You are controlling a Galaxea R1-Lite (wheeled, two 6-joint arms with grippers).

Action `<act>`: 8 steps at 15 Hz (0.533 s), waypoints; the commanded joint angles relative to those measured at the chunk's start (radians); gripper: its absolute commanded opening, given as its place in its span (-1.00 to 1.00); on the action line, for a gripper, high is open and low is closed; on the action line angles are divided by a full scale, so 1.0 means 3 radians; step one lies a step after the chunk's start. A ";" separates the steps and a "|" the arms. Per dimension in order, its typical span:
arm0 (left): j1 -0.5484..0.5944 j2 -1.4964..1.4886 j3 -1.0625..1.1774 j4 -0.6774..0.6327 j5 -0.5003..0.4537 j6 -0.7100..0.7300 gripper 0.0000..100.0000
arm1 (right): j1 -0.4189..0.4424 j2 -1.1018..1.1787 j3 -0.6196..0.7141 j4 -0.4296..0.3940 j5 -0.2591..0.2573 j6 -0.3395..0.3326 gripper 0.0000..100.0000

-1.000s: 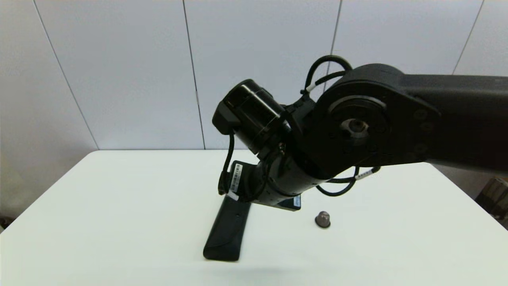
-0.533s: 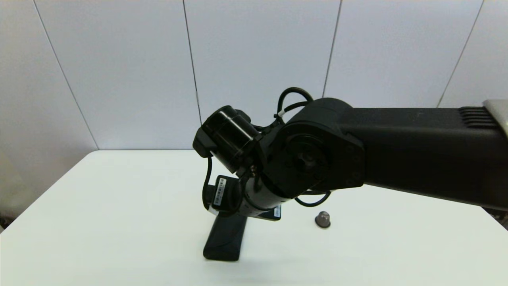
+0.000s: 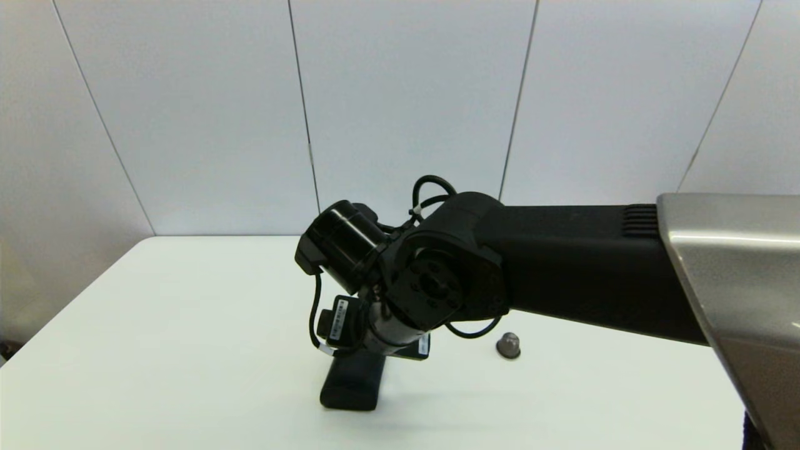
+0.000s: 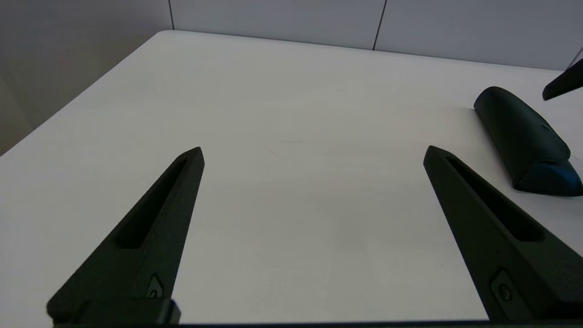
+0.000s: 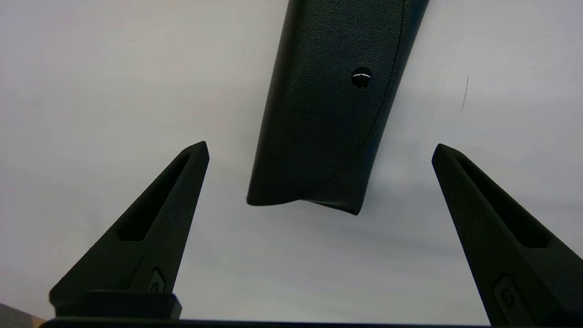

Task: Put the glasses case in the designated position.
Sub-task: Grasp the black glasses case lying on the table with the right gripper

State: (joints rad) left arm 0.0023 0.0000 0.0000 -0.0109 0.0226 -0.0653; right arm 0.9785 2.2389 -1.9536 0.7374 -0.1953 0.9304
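The glasses case (image 3: 352, 386) is a long matte black pouch lying on the white table (image 3: 187, 325), and only its near end shows below my right arm (image 3: 431, 287). In the right wrist view my right gripper (image 5: 319, 146) is open and hangs just above the case (image 5: 328, 114). Its fingers (image 5: 173, 205) stand on either side of the notched end, apart from it, and the snap dot (image 5: 361, 78) shows on the flap. My left gripper (image 4: 314, 150) is open over bare table, with the case (image 4: 524, 136) off to one side.
A small grey dome-shaped knob (image 3: 508, 345) sits on the table to the right of the case. A black finger tip (image 4: 565, 84) of the other arm shows beyond the case in the left wrist view. Grey wall panels stand behind the table.
My right arm has come down and to the left over the case, covering more of it. The case and the knob have not moved.
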 commanded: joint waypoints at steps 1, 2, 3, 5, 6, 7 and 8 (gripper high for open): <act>0.0002 0.0005 0.0000 -0.0005 0.0002 -0.0002 1.00 | 0.0001 0.0105 -0.0002 0.0012 -0.0009 0.0018 1.00; 0.0002 0.0005 0.0000 0.0005 0.0002 -0.0002 1.00 | 0.0001 0.0125 0.0003 0.0012 -0.0009 0.0018 1.00; 0.0002 0.0005 0.0000 0.0005 0.0007 -0.0002 1.00 | 0.0001 0.0140 0.0003 0.0012 -0.0003 0.0018 1.00; 0.0002 0.0005 0.0000 0.0005 0.0002 -0.0002 1.00 | 0.0001 0.0171 0.0003 0.0012 0.0007 0.0018 1.00; 0.0002 0.0005 0.0000 0.0005 0.0002 -0.0002 1.00 | -0.0005 0.0186 0.0003 0.0012 0.0002 0.0013 1.00; 0.0002 0.0005 0.0000 -0.0005 0.0002 -0.0002 1.00 | -0.0005 0.0202 0.0003 0.0012 -0.0003 0.0007 1.00; 0.0002 0.0005 0.0000 0.0005 0.0002 -0.0002 1.00 | -0.0005 0.0212 0.0003 0.0012 -0.0009 0.0002 1.00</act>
State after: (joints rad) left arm 0.0028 0.0000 0.0000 -0.0100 0.0230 -0.0657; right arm 0.9766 2.2919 -1.9526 0.7368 -0.1947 0.9279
